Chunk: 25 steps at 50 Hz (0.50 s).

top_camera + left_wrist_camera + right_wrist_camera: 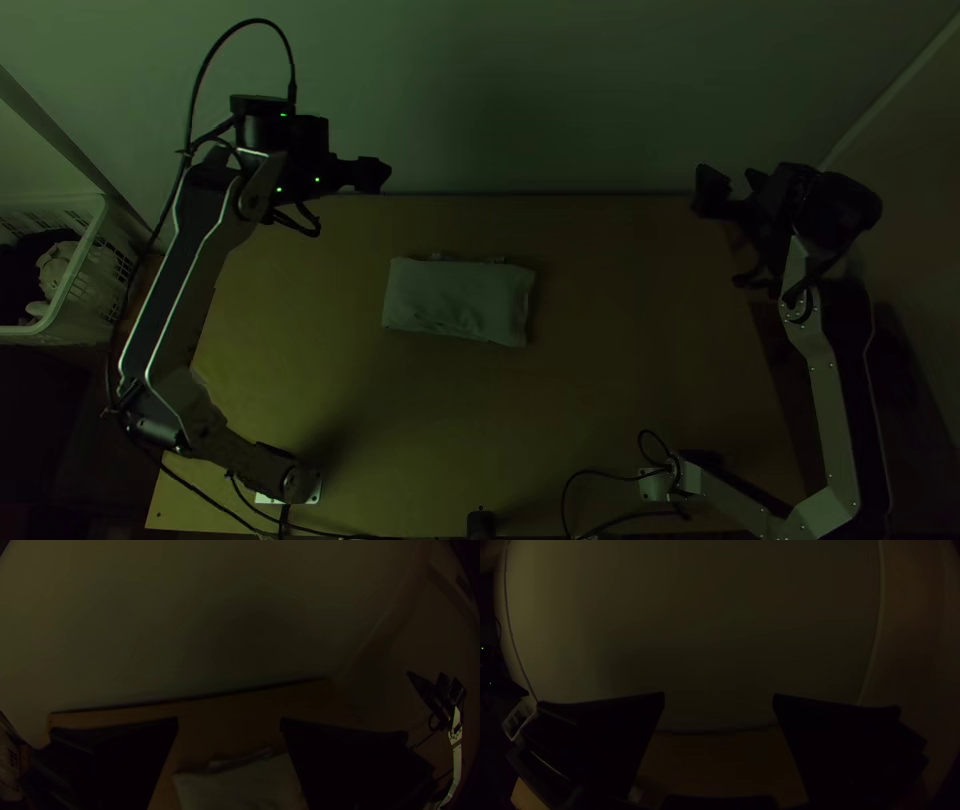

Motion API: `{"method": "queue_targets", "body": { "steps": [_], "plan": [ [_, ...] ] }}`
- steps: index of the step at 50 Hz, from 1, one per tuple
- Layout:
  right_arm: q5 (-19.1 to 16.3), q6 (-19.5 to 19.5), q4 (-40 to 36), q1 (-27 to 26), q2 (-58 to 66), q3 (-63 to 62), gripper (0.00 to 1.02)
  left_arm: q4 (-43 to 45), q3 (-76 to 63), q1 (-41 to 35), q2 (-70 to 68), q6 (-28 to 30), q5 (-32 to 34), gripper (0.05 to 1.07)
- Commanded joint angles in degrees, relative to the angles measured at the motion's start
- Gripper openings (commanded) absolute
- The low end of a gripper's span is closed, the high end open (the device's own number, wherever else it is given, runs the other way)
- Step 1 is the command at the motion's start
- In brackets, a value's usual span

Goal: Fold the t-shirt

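Note:
The t-shirt [458, 300] lies as a compact folded rectangle near the middle of the table in the top view, with two small light bits along its far edge. My left gripper [372, 175] is up and to the left of it, over the table's far edge, apart from the cloth. At the far right, my right gripper [728, 185] is well away from the shirt. In the left wrist view the left gripper [230, 725] is open, with part of the t-shirt [240, 787] visible beyond. The right gripper [719, 700] stands open and holds nothing in the right wrist view.
A white basket [85, 265] with cloth items stands left of the table [600, 400]. A pale wall [550, 90] rises behind the far edge. Cables and a small black object [481, 524] lie along the near edge.

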Motion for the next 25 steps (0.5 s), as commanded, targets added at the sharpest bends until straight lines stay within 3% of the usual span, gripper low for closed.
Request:
{"method": "queue_targets", "body": {
  "steps": [1, 10, 14, 19, 25],
  "plan": [
    [0.6, -4.2, 4.6, -0.8, -3.3, -2.2, 0.99, 4.7, -8.9, 3.7, -9.2, 1.9, -0.1, 1.03],
    [0.7, -5.0, 15.9, -2.9, -10.5, -8.4, 0.99, 16.2, -25.7, 9.0, -25.1, 3.3, -0.2, 1.03],
    [0.6, -5.5, 16.9, -3.1, -13.3, -10.5, 0.99, 19.9, -31.4, 11.3, -31.4, 3.9, -0.6, 1.03],
    [0.6, -5.8, 18.1, -3.2, -17.5, -13.6, 0.99, 25.2, -38.7, 12.3, -39.0, 7.5, -5.7, 1.03],
    [0.6, -6.4, 27.3, -3.1, -24.6, -22.0, 0.99, 34.1, -47.9, 13.2, -48.7, 10.3, -10.5, 1.03]
  ]
}}
